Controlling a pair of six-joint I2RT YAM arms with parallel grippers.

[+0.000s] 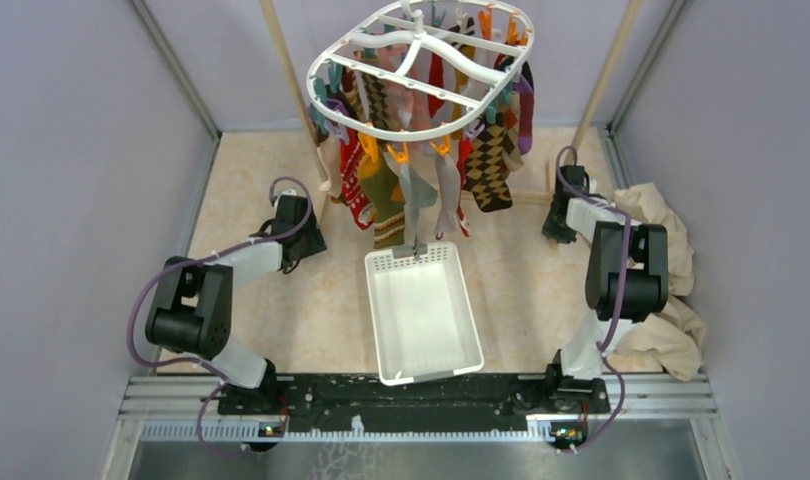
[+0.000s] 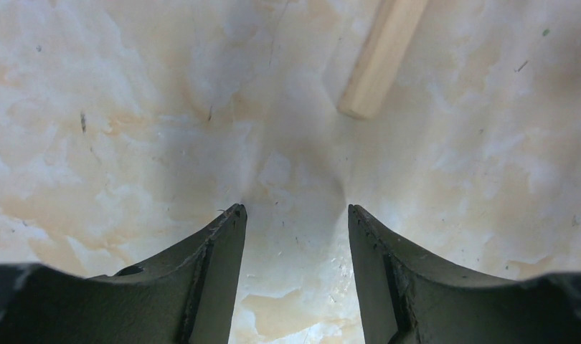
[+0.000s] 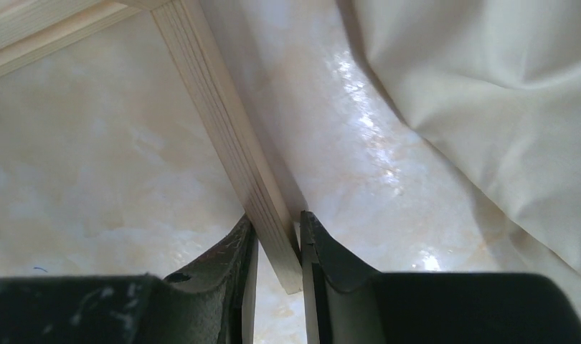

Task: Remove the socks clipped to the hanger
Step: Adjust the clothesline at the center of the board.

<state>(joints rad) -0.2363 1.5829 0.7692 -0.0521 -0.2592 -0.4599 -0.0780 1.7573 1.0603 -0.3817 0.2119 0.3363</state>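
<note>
Between the fingers of my right gripper [image 3: 273,218] sits the wooden foot rail [image 3: 223,129], pinched, I judge, to keep it from shifting, while my left gripper [image 2: 295,209] hangs spread and empty near the other foot [image 2: 381,57], and the socks [image 1: 489,160] hang from the hanger [image 1: 331,60] above and ahead.

You have a white basket [image 1: 426,320] at the centre of the table [image 1: 251,200], a wooden rack [image 1: 286,70] standing at the rear, and a beige cloth [image 1: 671,335] heaped at the right edge.

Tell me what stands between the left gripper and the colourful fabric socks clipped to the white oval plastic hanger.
A pale wooden rack pole, slanting down beside the socks; the top view shows it between them and the left gripper.
</note>
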